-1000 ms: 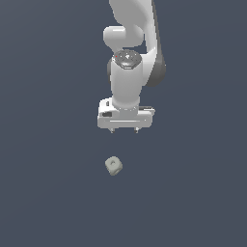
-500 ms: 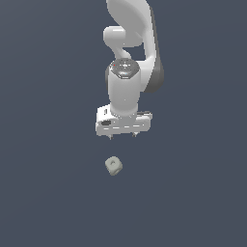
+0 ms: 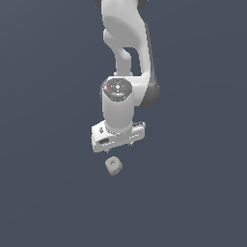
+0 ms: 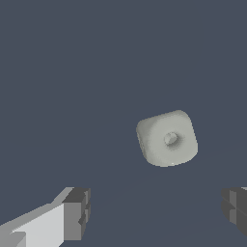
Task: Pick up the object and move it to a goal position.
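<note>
Hand [image 4: 154, 212] fingers spread apart above the smooth, rounded pale block [image 4: 167, 138], untouched.

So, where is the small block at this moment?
In the exterior view the block lies on the dark floor near the middle, just below the gripper. In the wrist view it is ahead of the open jaws, not between them.

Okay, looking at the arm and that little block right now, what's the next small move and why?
Probably shift the gripper forward until the block sits between the open fingers, then lower. In the wrist view the block lies apart from the fingers, untouched, not centred in their gap.
</note>
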Tool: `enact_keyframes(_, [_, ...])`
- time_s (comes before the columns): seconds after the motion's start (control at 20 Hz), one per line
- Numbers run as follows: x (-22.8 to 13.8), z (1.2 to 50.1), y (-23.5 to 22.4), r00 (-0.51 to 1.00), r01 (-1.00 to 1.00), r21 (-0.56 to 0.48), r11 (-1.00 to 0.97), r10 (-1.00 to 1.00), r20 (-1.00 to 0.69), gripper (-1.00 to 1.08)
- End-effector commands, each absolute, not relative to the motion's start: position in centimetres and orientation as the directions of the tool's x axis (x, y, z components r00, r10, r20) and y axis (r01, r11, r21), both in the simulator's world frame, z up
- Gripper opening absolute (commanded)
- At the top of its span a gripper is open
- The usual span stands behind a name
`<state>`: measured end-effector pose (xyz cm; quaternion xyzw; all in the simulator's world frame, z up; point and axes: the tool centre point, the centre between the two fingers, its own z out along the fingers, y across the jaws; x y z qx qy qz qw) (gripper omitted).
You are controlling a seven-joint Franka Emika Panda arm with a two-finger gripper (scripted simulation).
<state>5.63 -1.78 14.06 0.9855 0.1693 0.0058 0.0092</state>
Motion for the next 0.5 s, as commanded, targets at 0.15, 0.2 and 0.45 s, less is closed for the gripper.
enact_keyframes(0.15, [7.5, 11.9, -2.9, 0.894, 0.447, 0.013, -0.894, 0.447, 0.002, 1.0])
enact_keyframes(0.2, [7.7, 11.5, -3.0, 0.886, 0.464, 0.011, -0.886, 0.464, 0.002, 1.0])
enact_keyframes(0.45, [8.7, 10.1, -3.8, 0.849, 0.528, 0.005, -0.849, 0.528, 0.0, 1.0])
